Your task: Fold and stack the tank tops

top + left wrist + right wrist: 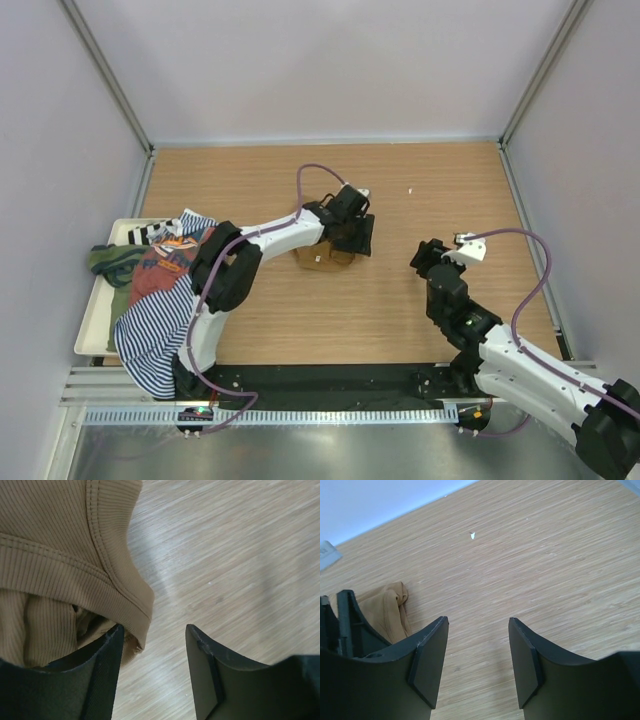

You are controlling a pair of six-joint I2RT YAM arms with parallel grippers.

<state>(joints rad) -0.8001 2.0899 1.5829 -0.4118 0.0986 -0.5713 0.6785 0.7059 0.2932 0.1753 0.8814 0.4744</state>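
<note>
Left claw (155, 629): down at the counter (450, 180) centre, jaws part-way apart, bare wood showing in the gap. Nothing clamped between them. Its left finger (102, 665) sits right at the hem of the tan-brown ribbed tank top (318, 258). From the wrist view the cloth edge just overlaps that fingertip; can't tell whether it touches.

Tan top itself: bunched in a small folded lump mid-counter, mostly under the left claw in the top view. Only its near edge shows there. Ribbing and a stitched hem band are clear in the left wrist view.

Right claw (479, 621): jaws at medium width, holding nothing, only wood grain between them. It hangs over bare counter to the right of the tan top, well apart from it. The tan lump shows at the left of its wrist view, behind the dark body of the left claw.

Other tops are on the white rectangular tray (92, 320) at the counter's left edge, all heaped together:
- olive green top (112, 262), crumpled at the tray's left side
- rust-red top with a round chest graphic (165, 262), lying over the middle
- navy-white striped top (155, 335), spilling off the tray's near right corner toward the left arm's base

Small white speck (409, 190) on the counter toward the far edge, also in the right wrist view.
</note>
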